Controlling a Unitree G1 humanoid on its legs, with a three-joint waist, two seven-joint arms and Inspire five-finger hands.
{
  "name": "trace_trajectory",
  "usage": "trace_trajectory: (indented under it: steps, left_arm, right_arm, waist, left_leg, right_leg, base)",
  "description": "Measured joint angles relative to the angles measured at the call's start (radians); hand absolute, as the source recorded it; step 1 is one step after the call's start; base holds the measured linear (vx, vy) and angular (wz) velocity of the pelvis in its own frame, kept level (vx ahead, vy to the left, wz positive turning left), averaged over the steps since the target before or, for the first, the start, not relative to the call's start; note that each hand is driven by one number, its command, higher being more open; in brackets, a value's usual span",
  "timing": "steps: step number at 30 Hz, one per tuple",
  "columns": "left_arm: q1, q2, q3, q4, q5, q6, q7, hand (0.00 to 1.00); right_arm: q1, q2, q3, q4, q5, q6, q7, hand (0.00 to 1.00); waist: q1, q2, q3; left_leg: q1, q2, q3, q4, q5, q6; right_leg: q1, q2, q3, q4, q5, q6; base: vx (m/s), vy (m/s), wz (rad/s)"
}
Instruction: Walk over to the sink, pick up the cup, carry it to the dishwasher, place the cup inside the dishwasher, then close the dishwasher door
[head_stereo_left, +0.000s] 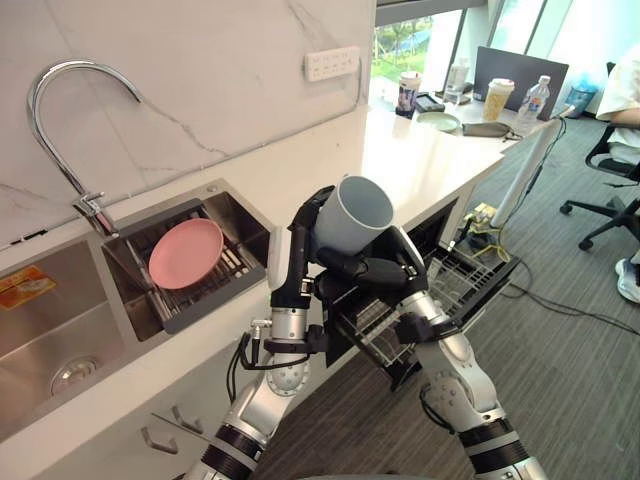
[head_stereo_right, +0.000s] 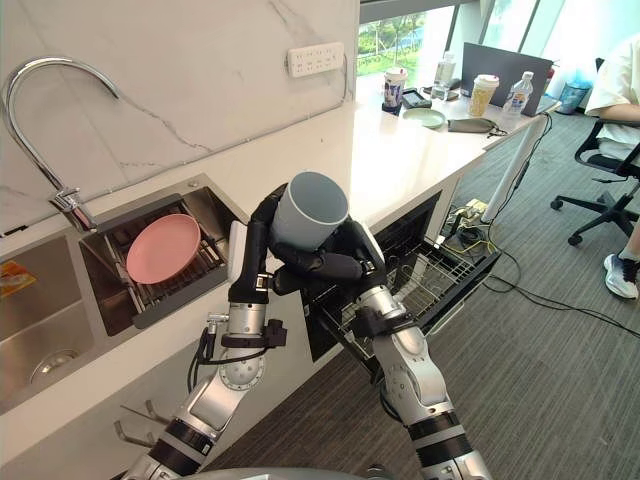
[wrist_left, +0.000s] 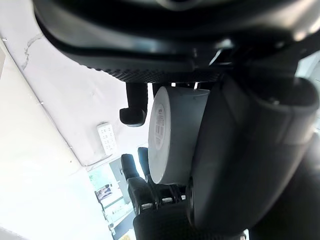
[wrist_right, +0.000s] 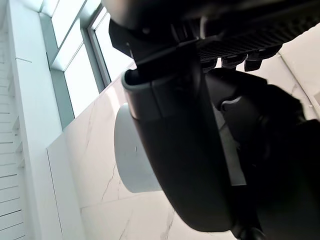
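Kitchen counter (head_stereo_left: 400, 160), grey cup (head_stereo_left: 352, 212) clasped by left hand (head_stereo_left: 303, 232), near open dishwasher (head_stereo_left: 462, 280)

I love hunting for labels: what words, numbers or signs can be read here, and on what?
None can be read clearly.
Label on the base of the cup, which the left hand holds: printed lines, too small to read.
Orange sticker at the sink: blurred.
Printed cup and bottle on the far counter: too small.
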Motion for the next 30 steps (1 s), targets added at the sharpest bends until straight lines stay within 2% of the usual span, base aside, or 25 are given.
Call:
trace_trajectory:
  steps: [8, 9, 17, 28, 29, 30]
  left_arm:
    - [-0.002, 0.001, 0.002, 0.017, -0.011, 0.018, 0.0, 0.0]
    - [-0.002, 0.001, 0.002, 0.017, -0.011, 0.017, 0.001, 0.0]
    - [-0.002, 0.011, 0.003, 0.017, -0.009, 0.006, 0.003, 0.0]
    - [-0.002, 0.01, 0.001, 0.017, -0.01, 0.001, 0.003, 0.0]
    - [-0.002, 0.01, 0.0, 0.017, -0.01, 0.002, 0.003, 1.0]
    - [-0.002, 0.01, 0.0, 0.017, -0.01, 0.002, 0.003, 1.0]
  right_arm:
    - [-0.01, 0.0, 0.007, 0.0, 0.045, -0.016, 0.0, 1.0]
    - [-0.012, 0.0, 0.007, 0.0, 0.051, -0.016, 0.002, 0.0]
    - [-0.018, -0.005, 0.016, 0.001, 0.112, 0.008, 0.011, 0.0]
    - [-0.032, -0.005, 0.04, 0.02, 0.17, -0.001, 0.001, 0.0]
    - [-0.032, -0.006, 0.046, 0.023, 0.171, -0.011, -0.004, 0.0]
    - [-0.032, -0.006, 0.05, 0.024, 0.171, -0.016, -0.008, 0.0]
  waist:
    - [0.002, 0.0, 0.0]
    - [0.002, 0.0, 0.0]
    - [0.004, 0.0, 0.0]
    - [0.006, 0.001, 0.0]
    - [0.006, 0.001, 0.0]
    - [0.006, 0.001, 0.0]
  left_leg:
    - [0.002, 0.001, 0.002, 0.0, 0.0, 0.0]
    - [0.002, 0.001, 0.002, 0.0, 0.0, 0.0]
    - [0.001, 0.001, -0.004, 0.0, 0.0, 0.0]
    - [0.0, 0.0, -0.007, 0.0, 0.0, 0.0]
    - [0.0, 0.0, -0.007, 0.0, 0.0, 0.0]
    - [0.0, 0.0, -0.007, 0.0, 0.0, 0.0]
  right_leg:
    - [0.004, 0.002, 0.001, -0.008, 0.004, 0.0]
    - [0.004, 0.002, 0.002, -0.008, 0.004, 0.0]
    - [0.007, 0.002, -0.003, -0.01, 0.004, 0.0]
    - [0.008, 0.002, -0.006, -0.012, 0.004, 0.0]
    - [0.008, 0.002, -0.006, -0.012, 0.004, 0.0]
    - [0.008, 0.002, -0.006, -0.012, 0.004, 0.0]
  base:
    - [0.0, -0.001, 0.0]
    - [0.0, 0.0, 0.0]
    - [0.0, 0.0, 0.0]
    - [0.0, 0.0, 0.0]
    - [0.0, 0.0, 0.0]
    - [0.0, 0.0, 0.0]
